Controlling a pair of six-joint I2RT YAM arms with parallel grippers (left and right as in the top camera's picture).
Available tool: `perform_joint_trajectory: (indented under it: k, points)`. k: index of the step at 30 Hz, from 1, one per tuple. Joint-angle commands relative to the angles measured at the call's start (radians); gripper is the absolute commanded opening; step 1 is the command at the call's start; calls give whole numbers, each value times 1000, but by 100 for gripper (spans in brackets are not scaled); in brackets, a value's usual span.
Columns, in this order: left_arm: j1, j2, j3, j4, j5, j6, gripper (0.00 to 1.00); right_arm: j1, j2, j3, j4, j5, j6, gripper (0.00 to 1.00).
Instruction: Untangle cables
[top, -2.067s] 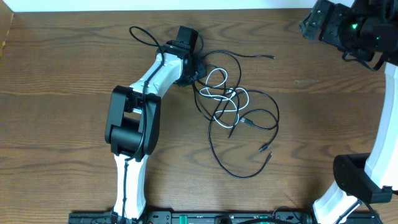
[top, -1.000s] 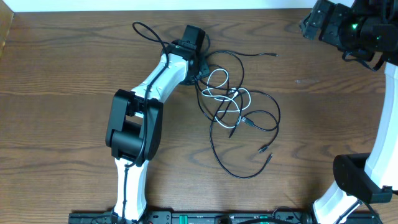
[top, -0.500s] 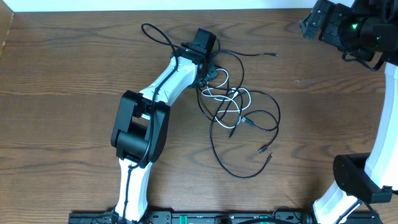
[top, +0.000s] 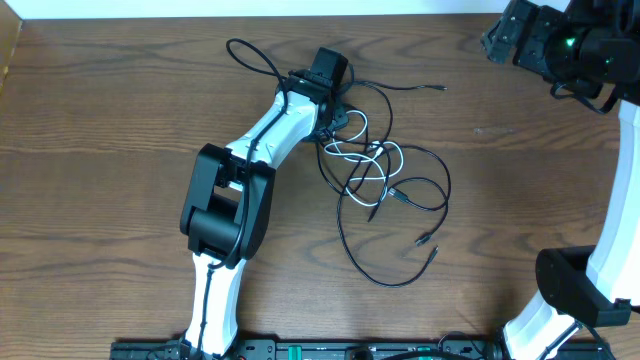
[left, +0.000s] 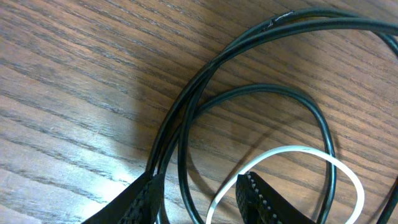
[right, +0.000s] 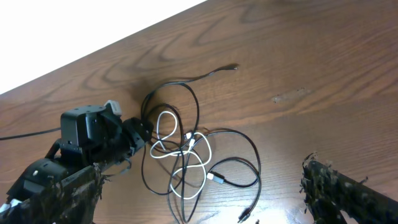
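Step in hand, as I read it — the first pick at the knot.

- Your left gripper (left: 196, 194) sits low at the upper-left edge of the cables (top: 372, 165), jaws part-way apart and nothing pinched.
- Two black strands run just beside one finger (left: 140, 199), and a black loop passes through the gap. The white cable (left: 298, 150) curls by the other finger.
- Your right gripper (right: 200, 177) hangs high near the far right corner. It is spread wide, empty, and well apart from the heap.
- The heap lies mid-table (top: 100, 200), with the white cable woven through the black cables (top: 390, 195) and plug ends trailing loose at lower right.

Next move, likely — close on one strand only, then draw it clear. Catching two could tighten the knot.

Containers: none in view.
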Motion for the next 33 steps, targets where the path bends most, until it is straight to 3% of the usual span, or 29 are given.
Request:
perform_joint_trajectory:
  k: [1, 23, 30, 31, 33]
  points:
    - [-3, 28, 9, 12, -26, -20, 44, 0, 9, 2, -3, 9, -14, 99]
    - [-11, 82, -9, 35, -28, -27, 43, 0, 9, 2, -3, 9, -14, 99]
    - [-11, 84, -8, 62, -27, -27, 20, 0, 9, 2, -3, 9, -14, 99]
    - [-11, 82, -8, 64, -27, -27, 8, 0, 9, 2, -3, 9, -14, 99]
    - [-11, 75, -5, 63, -27, -27, 8, 0, 9, 2, -3, 9, -14, 99]
